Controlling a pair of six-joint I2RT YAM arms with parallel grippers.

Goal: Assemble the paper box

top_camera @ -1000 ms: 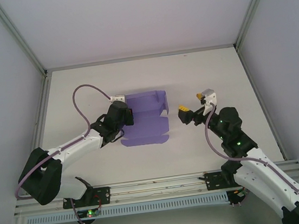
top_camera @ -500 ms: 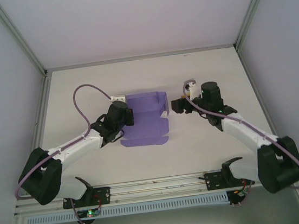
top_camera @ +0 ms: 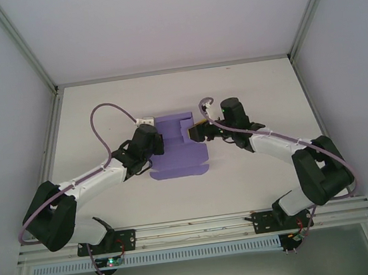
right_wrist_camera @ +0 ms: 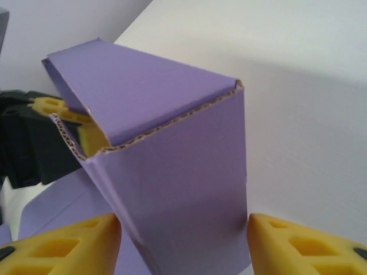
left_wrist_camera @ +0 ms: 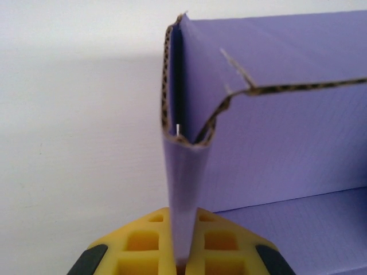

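The paper box looks roughly halfway built. The left pincer is clenched on a side wall of the lavender card. In its wrist view the thin panel rises straight up from between its yellow fingers. Just beyond the tips that panel meets a second upright wall at a folded corner, with the corrugated cut edges showing. The right pincer is released, its fingers spread wide with a raised, folded-over section of card standing between them. Whether either of the right pincer's pads actually presses on the card cannot be told. From above, the two pincers face each other across the box on the white table, the left pincer at the box's left edge and the right pincer at its far right corner. What seems done: the wall in the left pincer's grip and the wall on the far side of both pincers are up, and a flap beside the right pincer is turned inward. What seems left: the panel nearer the arm bases than either pincer lies flat on the table with its small end tabs unfolded, and the side by the right pincer is not squared up. Nothing looks locked in place, so the raised walls probably depend on the grip. The near panel has yet to be raised and the flaps tucked in.
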